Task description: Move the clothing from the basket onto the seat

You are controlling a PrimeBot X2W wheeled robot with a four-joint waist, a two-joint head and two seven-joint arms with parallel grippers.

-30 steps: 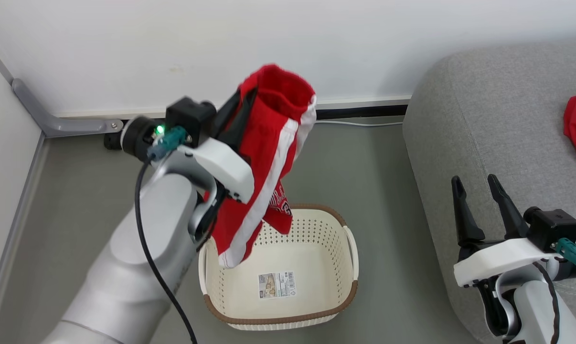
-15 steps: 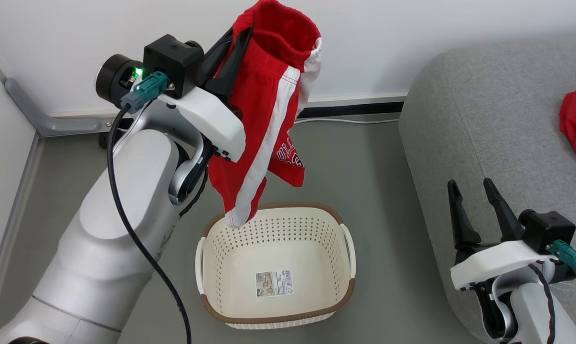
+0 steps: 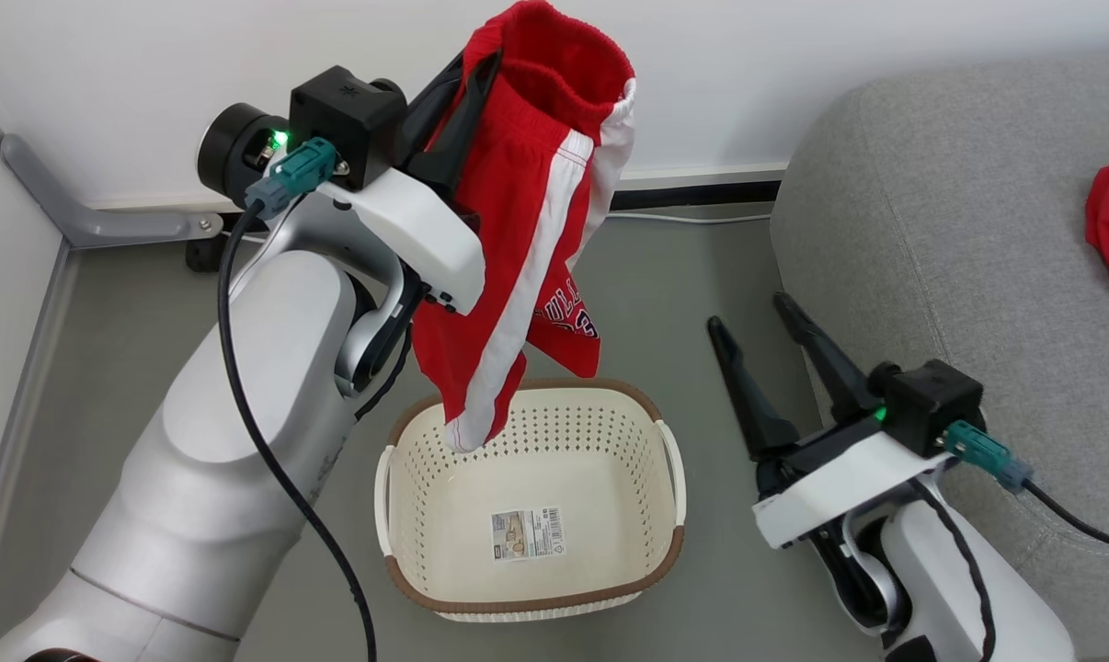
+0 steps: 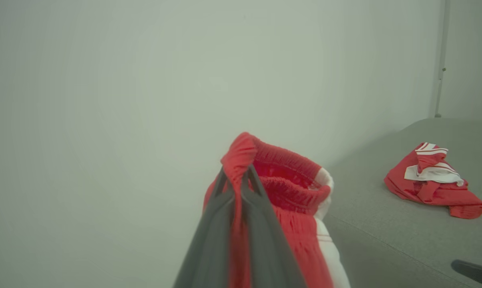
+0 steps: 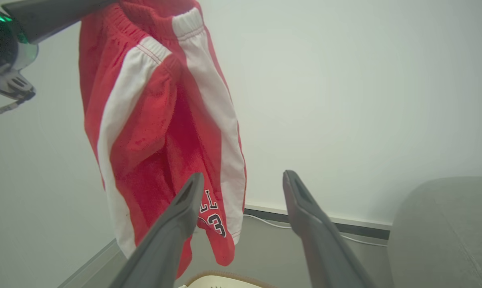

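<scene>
White wall [image 3: 840, 64] at the far side; grey floor [image 3: 150, 313] below; a white cable [image 3: 692, 219] runs along the dark skirting [image 3: 702, 195].

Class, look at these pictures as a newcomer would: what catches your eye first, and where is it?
The red shorts, pinched at the waistband by the left gripper, hang above the cream basket. A second red garment lies crumpled on the grey sofa at the right, and the right gripper stands open beside the basket.
</scene>
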